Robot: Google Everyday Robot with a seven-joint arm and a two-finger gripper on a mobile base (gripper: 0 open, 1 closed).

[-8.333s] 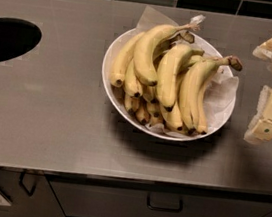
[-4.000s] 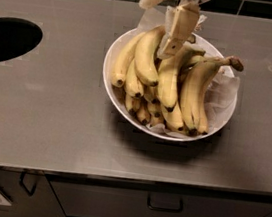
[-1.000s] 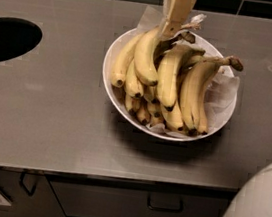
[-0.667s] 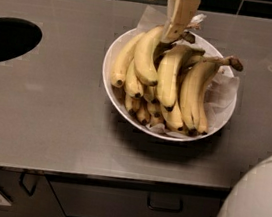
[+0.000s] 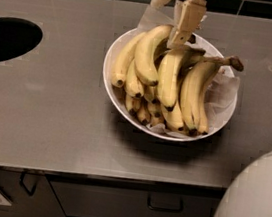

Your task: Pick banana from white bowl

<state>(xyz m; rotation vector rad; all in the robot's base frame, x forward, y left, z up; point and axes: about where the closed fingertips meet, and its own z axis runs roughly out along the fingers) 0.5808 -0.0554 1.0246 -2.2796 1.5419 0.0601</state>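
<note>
There the gripper hung over the far rim of the white bowl, and we saw its two fingers spread apart, nothing pinched between them. The longer finger's tip came down right beside the stem end of the banana. The banana itself lay in the bowl just below and left of the fingers, arching over the shorter bananas. Right of the fingers, a banana with a brown knobbed stem rested on crumpled paper. Well left of the fingers, a dark round opening cut into the grey counter.
</note>
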